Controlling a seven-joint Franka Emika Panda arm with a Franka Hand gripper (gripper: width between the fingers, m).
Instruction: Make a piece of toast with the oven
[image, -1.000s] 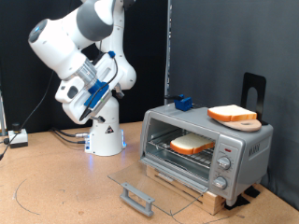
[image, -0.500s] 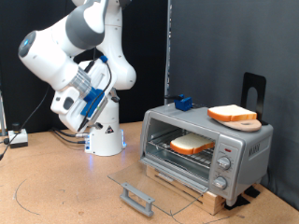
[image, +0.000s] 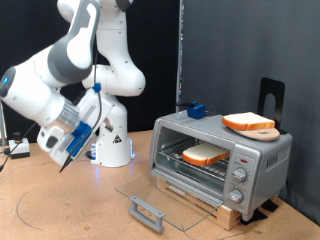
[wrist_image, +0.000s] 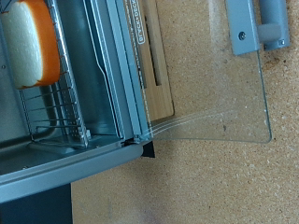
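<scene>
- Near: the glass door (image: 165, 197) lies folded down flat on the table (image: 60, 210), handle nearest me.
- Exterior view's left: my gripper (image: 68, 152) hangs low, well apart from the oven (image: 222, 160); its fingers are spread wide, and nothing shows between them.
- Middle: the piece of toast (image: 204, 155) rests on the wire rack (wrist_image: 47, 117) inside. I judge it light, soft and crumbly; grip it gently across the crust edges.
- Far: a second slice (image: 249, 123) sits on the roof.
</scene>
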